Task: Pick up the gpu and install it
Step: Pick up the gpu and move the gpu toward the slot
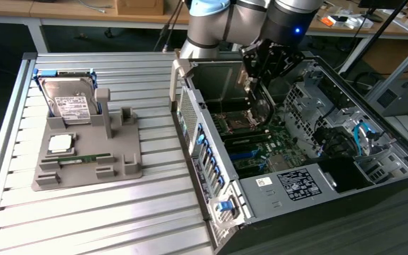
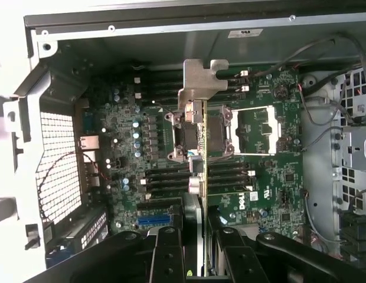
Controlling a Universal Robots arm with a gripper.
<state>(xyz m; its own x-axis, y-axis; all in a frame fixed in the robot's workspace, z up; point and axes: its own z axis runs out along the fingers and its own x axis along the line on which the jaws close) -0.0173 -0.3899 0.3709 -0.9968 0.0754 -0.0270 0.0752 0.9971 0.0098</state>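
Note:
My gripper (image 1: 266,57) hangs over the open computer case (image 1: 211,175) and is shut on the gpu (image 1: 249,87). In the wrist view the gpu (image 2: 196,153) is seen edge-on, a thin green board with its silver end bracket (image 2: 202,79) at the far end. It is clamped between my two black fingers (image 2: 166,253), with the gripper (image 2: 195,250) centred on the card. The card hovers above the motherboard (image 2: 260,177), over the CPU socket area and clear of the board. A blue expansion slot (image 2: 153,219) lies beside the card's line.
A grey parts holder (image 1: 83,159) sits on the slatted table at the exterior view's left, carrying a hard drive (image 1: 69,101), a CPU (image 1: 60,143) and a RAM stick (image 1: 83,158). Case walls, drive cages (image 1: 317,95) and cables (image 2: 324,112) surround the motherboard.

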